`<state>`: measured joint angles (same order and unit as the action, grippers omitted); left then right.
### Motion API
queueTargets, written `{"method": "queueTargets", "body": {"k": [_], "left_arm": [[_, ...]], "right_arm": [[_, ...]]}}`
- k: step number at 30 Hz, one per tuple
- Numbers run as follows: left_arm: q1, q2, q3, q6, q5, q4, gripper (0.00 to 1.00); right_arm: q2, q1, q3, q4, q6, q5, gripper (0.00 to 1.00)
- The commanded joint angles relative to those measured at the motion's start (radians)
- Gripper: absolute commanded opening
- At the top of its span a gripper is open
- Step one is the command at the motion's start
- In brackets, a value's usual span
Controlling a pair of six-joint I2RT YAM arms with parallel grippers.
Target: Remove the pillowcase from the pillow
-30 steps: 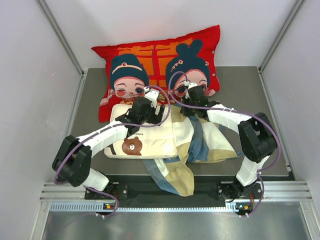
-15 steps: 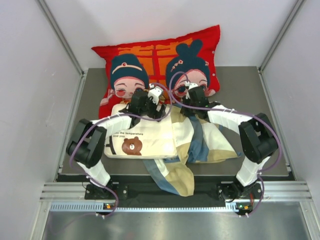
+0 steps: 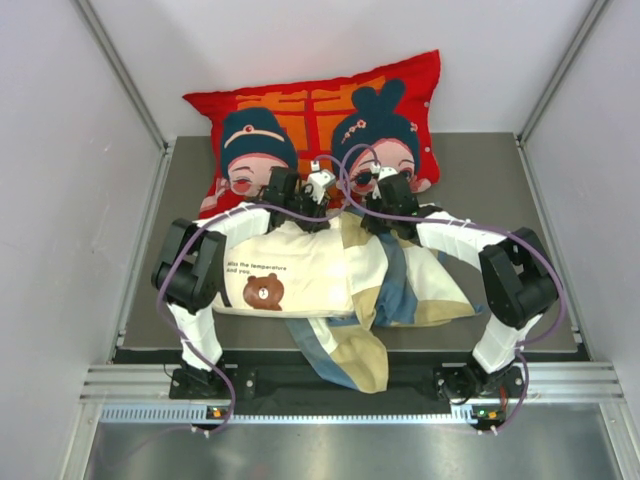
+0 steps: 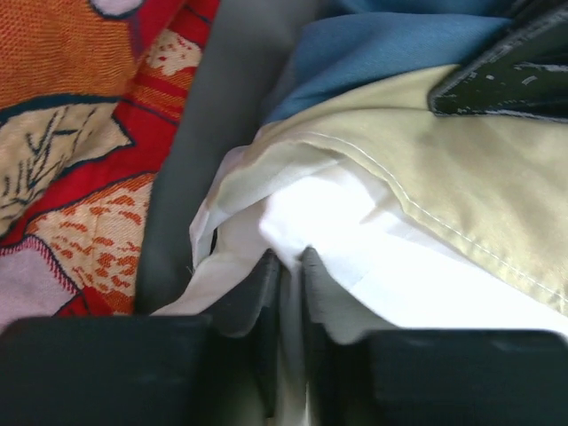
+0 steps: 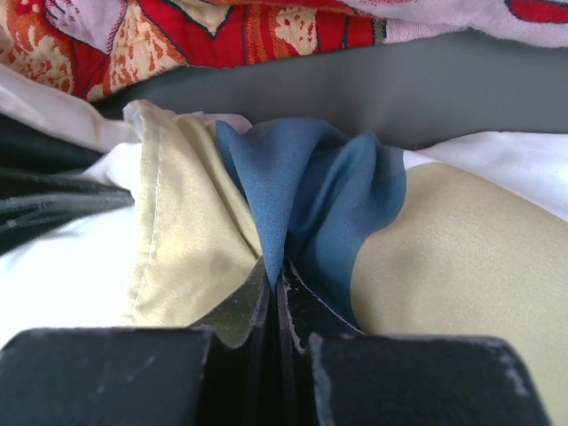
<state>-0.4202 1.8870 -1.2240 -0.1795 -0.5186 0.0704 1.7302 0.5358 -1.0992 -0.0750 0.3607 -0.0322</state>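
Swung inward and closed from wide open, the left gripper (image 4: 288, 266) now pinches white cloth of the plump cream-white bear-print pillow (image 3: 290, 275). The right gripper (image 5: 273, 275) clamps a blue fold of the soft blue-tan-cream checked pillowcase (image 3: 410, 275), which is bunched at the pillow's right end on the grey table (image 3: 480, 170).

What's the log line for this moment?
left gripper: shut on pillow far edge | right gripper: shut on pillowcase blue fold | pillowcase: partly off, bunched right
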Motion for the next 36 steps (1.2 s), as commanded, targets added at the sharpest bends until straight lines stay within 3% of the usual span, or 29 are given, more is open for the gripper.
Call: {"method": "queueTargets", "body": {"k": [1,2,3,10,18,34,36], "left_arm": [[-0.002,0.001,0.029,-0.006,-0.026,0.169,0.13],[-0.002,-0.006,0.034,-0.003,-0.026,0.178,0.01],[-0.002,-0.018,0.04,0.001,-0.027,0.18,0.0],[-0.003,-0.141,0.118,0.046,0.054,0.189,0.0],[-0.003,-0.348,0.136,0.078,0.149,0.21,0.0],[-0.003,-0.493,0.109,0.147,0.236,0.23,0.0],[-0.003,-0.456,0.097,0.167,0.227,0.224,0.0]], "right_arm": [[-0.021,0.016,0.006,-0.104,0.007,-0.025,0.0],[-0.021,0.016,0.002,-0.106,0.014,-0.021,0.0],[-0.023,0.013,-0.001,-0.108,0.018,-0.018,0.0],[-0.07,-0.06,0.001,-0.117,0.052,0.081,0.0],[-0.156,-0.235,0.025,-0.124,0.034,0.037,0.0],[-0.193,-0.267,0.078,-0.128,0.011,-0.02,0.0],[-0.204,-0.266,0.079,-0.096,0.003,-0.102,0.11]]}}
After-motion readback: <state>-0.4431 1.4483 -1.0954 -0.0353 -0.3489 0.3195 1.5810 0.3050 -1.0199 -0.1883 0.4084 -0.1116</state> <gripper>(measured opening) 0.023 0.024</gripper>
